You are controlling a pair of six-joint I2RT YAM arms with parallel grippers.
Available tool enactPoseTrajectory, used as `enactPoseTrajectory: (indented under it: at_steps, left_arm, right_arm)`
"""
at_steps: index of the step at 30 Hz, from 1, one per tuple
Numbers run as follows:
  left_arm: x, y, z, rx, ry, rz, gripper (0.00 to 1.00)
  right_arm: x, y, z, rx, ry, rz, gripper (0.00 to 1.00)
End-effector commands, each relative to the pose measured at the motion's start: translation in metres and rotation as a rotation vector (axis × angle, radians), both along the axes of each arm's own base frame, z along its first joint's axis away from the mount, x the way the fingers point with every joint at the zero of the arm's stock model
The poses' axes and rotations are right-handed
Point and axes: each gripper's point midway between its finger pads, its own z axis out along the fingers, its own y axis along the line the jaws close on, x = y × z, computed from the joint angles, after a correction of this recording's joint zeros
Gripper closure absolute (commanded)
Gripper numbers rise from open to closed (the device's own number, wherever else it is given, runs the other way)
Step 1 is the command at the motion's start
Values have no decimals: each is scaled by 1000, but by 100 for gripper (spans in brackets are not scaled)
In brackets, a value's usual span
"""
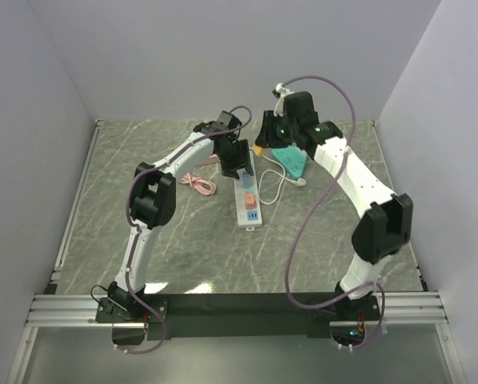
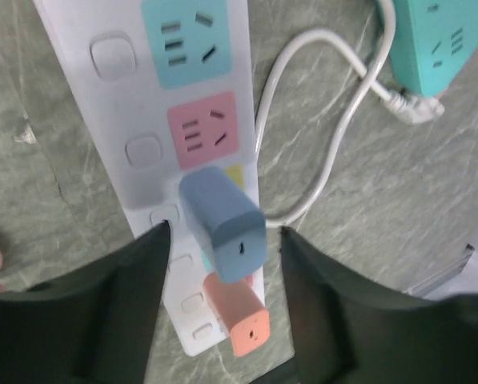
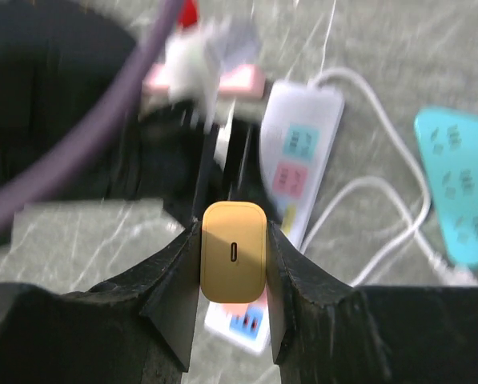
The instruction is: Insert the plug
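Observation:
A white power strip (image 1: pixel 249 200) (image 2: pixel 134 96) (image 3: pixel 303 160) lies mid-table. In the left wrist view a blue plug (image 2: pixel 222 220) stands in one of its sockets, and a salmon-orange plug (image 2: pixel 243 316) stands in the socket beside it. My left gripper (image 1: pixel 237 160) (image 2: pixel 224 230) straddles the blue plug. It is open, with a gap on each side between finger and plug. My right gripper (image 1: pixel 264 140) (image 3: pixel 233 228) hovers above the strip's far end, shut on a yellow plug (image 3: pixel 234 252) (image 1: pixel 259 150) whose USB-C port faces the camera.
A teal power strip (image 1: pixel 291 160) (image 2: pixel 439 40) (image 3: pixel 459 188) lies right of the white one. The white cord (image 2: pixel 335 120) loops between them. A pink cable (image 1: pixel 198 184) lies to the left. Grey walls close in the table on three sides.

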Motion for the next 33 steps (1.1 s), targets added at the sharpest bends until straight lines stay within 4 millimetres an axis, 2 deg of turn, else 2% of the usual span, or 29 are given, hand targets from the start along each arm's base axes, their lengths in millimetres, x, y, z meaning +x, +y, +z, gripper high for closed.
enactPoseTrajectory:
  at_steps: [1,2,3,4,5,6,8,9,11,12,16,20,27,28,29,33]
  left_arm:
    - [-3,4,52,-118,-67,-35,35]
    - [-4,10,71,-137,-99,-28,26]
    - [-6,16,73,-139,-97,-20,25]
    - [-2,27,79,-144,-109,1,24]
    - [-1,33,92,-150,-132,14,17]
    - [0,41,92,-137,-134,32,16]
    - [5,60,105,-132,-160,70,15]
    - [5,65,102,-124,-161,83,15]
    - [11,79,112,-122,-199,114,15]
    - [9,84,107,-116,-193,121,15]
    - [11,98,95,-113,-158,128,15]
    - [18,104,92,-95,-158,124,15]
    - [28,118,91,-110,-152,149,15]
    - [30,119,89,-111,-150,152,16]
    - [30,121,87,-109,-146,155,16]
    - [33,131,63,-45,-121,176,16]
  right_arm:
    - [28,5,3,-37,-20,12,100]
    - [34,8,16,-36,-39,15,100]
    - [42,11,3,-49,-12,15,100]
    - [47,12,1,-55,-6,11,100]
    - [50,13,5,-62,-8,15,100]
    - [54,16,-10,-77,22,15,100]
    - [55,23,-15,-74,44,21,100]
    - [58,26,-28,-84,69,23,100]
    - [58,31,-36,-95,85,28,100]
    - [60,34,-46,-100,103,33,100]
    - [65,41,-61,-128,111,46,100]
    - [72,45,-79,-153,129,45,100]
    - [78,46,-86,-174,162,17,100]
    - [77,46,-81,-179,171,13,100]
    - [77,46,-89,-190,191,10,100]
    - [71,45,-93,-194,228,10,100]
